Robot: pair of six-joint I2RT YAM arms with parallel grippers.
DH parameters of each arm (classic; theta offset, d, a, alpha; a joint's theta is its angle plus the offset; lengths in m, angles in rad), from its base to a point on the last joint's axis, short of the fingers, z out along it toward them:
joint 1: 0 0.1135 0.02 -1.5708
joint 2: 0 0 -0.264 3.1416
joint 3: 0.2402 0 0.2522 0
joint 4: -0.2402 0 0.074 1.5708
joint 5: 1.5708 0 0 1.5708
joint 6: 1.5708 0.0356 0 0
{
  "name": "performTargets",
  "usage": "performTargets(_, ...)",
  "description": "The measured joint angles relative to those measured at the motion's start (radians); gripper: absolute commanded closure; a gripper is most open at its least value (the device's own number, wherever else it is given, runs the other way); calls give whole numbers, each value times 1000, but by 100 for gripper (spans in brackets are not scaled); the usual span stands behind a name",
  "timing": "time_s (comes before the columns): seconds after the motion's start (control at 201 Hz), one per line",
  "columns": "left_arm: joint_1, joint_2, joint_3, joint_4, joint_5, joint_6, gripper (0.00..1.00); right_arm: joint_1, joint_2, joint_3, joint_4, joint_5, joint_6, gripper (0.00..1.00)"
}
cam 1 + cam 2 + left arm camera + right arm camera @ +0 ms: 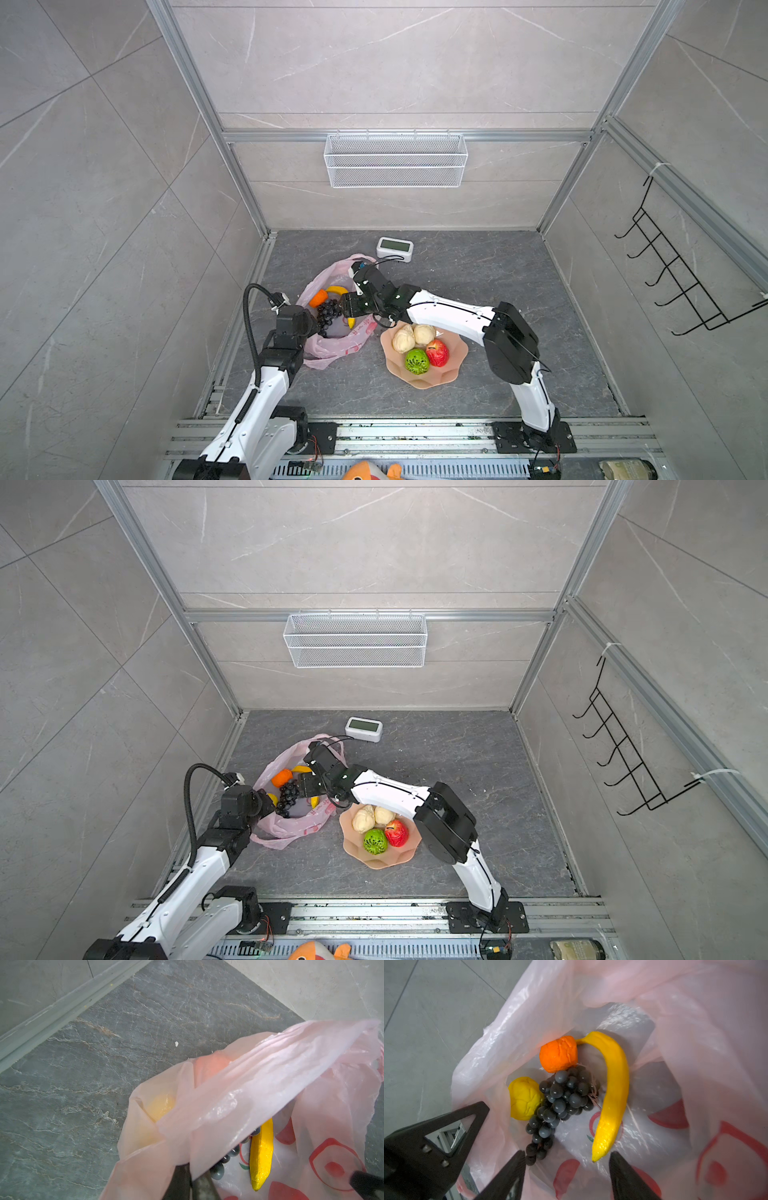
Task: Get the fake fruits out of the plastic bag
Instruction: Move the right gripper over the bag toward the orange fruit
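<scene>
The pink plastic bag (pixel 332 353) (pixel 286 833) lies on the left of the floor with its mouth held open. Inside it are a yellow banana (pixel 614 1093), a dark grape bunch (pixel 562 1097), an orange (pixel 558 1053) and a yellow lemon (pixel 525 1103). My left gripper (pixel 191 1176) is shut on the bag's rim (pixel 239 1093), left side. My right gripper (pixel 566 1154) (pixel 343 305) is open inside the bag's mouth. Its fingertips straddle the gap between the grapes' end and the banana's tip, with nothing between them.
A peach scalloped bowl (pixel 419 382) to the right of the bag holds two beige lumps (pixel 403 338), a green fruit (pixel 417 360) and a red apple (pixel 437 352). A white clock (pixel 395 248) stands behind the bag. A wire basket (pixel 395 160) hangs on the back wall.
</scene>
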Motion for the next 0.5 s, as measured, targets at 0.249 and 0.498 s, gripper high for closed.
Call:
performTargets(0.249,50,17,0,-1,20,-9,100,6,213,272,-33,-62,-63,33)
performTargets(0.498,134,129,49,-2,76,-35,100,6,449,681,-181,-46,-187,31)
